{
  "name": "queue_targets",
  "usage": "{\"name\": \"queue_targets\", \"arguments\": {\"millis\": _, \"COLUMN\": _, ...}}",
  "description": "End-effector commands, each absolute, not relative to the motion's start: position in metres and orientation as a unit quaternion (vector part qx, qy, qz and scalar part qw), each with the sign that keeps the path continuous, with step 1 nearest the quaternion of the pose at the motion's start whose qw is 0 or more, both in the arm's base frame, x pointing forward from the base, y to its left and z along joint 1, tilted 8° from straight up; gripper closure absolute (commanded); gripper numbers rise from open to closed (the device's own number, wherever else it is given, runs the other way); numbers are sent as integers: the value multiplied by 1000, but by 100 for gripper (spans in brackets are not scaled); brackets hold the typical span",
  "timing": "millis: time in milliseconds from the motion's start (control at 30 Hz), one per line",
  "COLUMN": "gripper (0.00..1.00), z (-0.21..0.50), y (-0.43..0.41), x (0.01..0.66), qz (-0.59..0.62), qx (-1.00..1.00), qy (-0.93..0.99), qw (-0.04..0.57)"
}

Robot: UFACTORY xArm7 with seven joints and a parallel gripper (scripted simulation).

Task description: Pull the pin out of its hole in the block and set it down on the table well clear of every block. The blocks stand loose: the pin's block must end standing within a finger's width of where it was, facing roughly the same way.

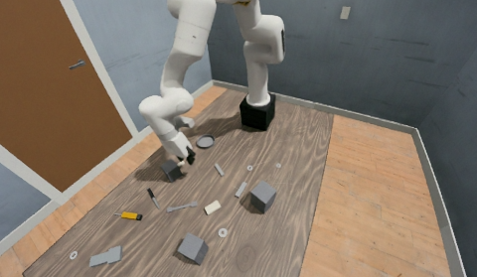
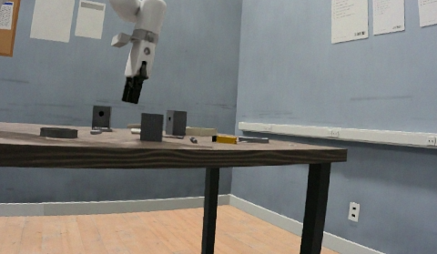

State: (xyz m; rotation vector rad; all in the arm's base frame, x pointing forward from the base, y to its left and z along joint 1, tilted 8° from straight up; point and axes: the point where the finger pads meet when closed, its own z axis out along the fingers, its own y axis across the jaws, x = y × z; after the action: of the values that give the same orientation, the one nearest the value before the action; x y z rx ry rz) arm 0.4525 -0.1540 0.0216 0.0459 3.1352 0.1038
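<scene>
A dark grey block (image 1: pixel 171 170) stands at the left side of the table; in the exterior view it is the nearest block (image 2: pixel 151 127). A small cream pin (image 1: pixel 181 163) sticks out of the side of the block that faces the robot base; it shows as a pale stub (image 2: pixel 134 130) in the exterior view. My gripper (image 1: pixel 189 156) (image 2: pixel 132 92) hangs above the pin, pointing down at a slant and well clear of the table. Its fingers stand partly open with nothing between them.
Two lighter grey blocks stand at mid-table (image 1: pixel 263 196) and near the front edge (image 1: pixel 194 248). A dark round disc (image 1: pixel 205 141) lies behind the gripper. Small parts lie around: a cream bar (image 1: pixel 212 207), a yellow tool (image 1: pixel 131 215), a black tool (image 1: pixel 153 198), grey bars and washers.
</scene>
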Motion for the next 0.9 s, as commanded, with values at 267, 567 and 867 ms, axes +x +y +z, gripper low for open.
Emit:
{"name": "queue_targets", "arguments": {"millis": 267, "gripper": 53, "z": 29, "y": -155, "x": 459, "qz": 29, "qx": 10, "qy": 999, "qw": 13}}
{"name": "queue_targets", "arguments": {"millis": 567, "gripper": 53, "z": 33, "y": -155, "x": 462, "qz": 27, "qx": 7, "qy": 999, "qw": 18}}
{"name": "queue_targets", "arguments": {"millis": 867, "gripper": 53, "z": 35, "y": -155, "x": 464, "qz": 26, "qx": 6, "qy": 999, "qw": 21}}
